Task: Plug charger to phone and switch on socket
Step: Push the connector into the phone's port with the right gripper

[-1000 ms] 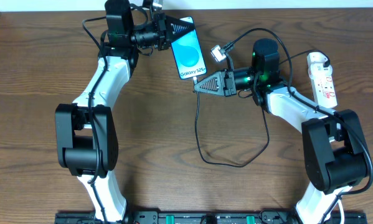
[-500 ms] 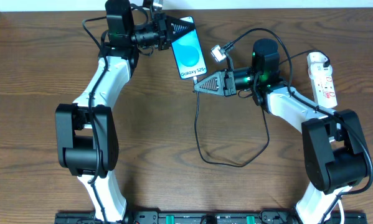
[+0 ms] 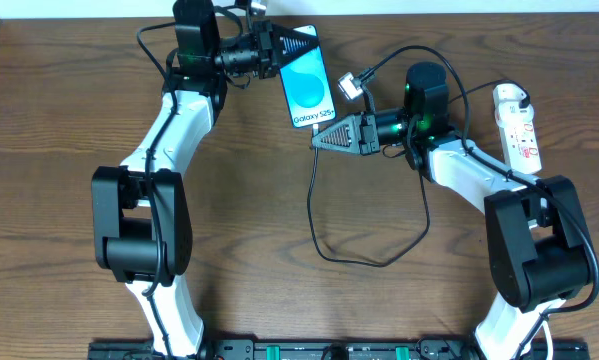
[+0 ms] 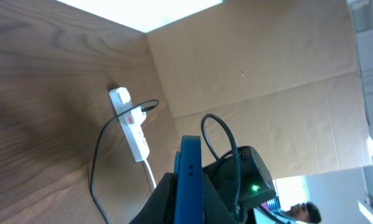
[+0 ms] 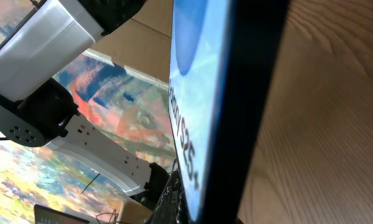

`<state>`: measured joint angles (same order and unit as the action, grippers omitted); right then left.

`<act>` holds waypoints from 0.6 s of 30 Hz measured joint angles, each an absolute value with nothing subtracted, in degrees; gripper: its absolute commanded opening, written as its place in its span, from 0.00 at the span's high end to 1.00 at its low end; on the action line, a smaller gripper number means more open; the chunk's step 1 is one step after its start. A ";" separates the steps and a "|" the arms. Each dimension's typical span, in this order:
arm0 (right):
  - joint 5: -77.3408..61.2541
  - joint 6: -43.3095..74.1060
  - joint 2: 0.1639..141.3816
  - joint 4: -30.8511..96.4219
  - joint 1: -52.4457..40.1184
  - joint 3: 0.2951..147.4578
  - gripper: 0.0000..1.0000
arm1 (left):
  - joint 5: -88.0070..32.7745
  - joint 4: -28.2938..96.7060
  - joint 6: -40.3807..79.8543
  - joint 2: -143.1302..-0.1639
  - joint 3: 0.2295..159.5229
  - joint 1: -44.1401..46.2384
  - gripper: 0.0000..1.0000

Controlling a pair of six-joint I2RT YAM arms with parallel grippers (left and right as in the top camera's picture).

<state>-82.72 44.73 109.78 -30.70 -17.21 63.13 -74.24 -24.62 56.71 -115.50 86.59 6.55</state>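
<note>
**A:** From overhead, where does the phone (image 3: 307, 88) lie from the right tool (image 3: 319, 140)?

**B:** Its lower short edge sits just beside the tool's tip, on the side away from the arm bases. The phone's long axis runs on from there, slightly tilted, roughly across the way the tool points. That tool is clenched on the charger (image 3: 310, 200) near its plug end, and the cable loops back over the counter (image 3: 59, 200).

**A:** And the left tool (image 3: 299, 42)?

**B:** It is clamped on the phone's far end. The socket (image 3: 517, 125) lies well behind the right tool, beside that arm, so the right arm is the nearer one to it.

**A:** What does the left wrist view show?

**B:** The phone stands edge-on between the fingers, with the socket far ahead on the counter.

**A:** And the right wrist view?

**B:** The phone's edge fills the frame, very close and slanted. The plug tip cannot be made out. By B's judgement, the plug must enter along the phone's long axis, so lining it up with the port decides the move.
</note>
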 measured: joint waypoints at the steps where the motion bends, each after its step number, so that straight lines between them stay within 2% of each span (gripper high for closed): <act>1: -82.74 44.73 109.78 -30.70 -17.21 63.13 0.99 | -74.59 -25.12 56.69 -115.50 86.59 6.55 0.93; 7: -82.98 44.73 109.78 -30.76 -17.23 63.13 0.99 | -78.00 -29.69 56.47 -115.50 86.59 6.59 0.92; 18: -83.83 44.73 109.78 -30.76 -17.32 63.13 0.99 | -79.64 -30.02 56.25 -115.50 86.59 6.66 0.92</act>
<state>-83.83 44.73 109.78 -30.76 -17.32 63.13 -79.64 -30.02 56.25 -115.50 86.59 6.66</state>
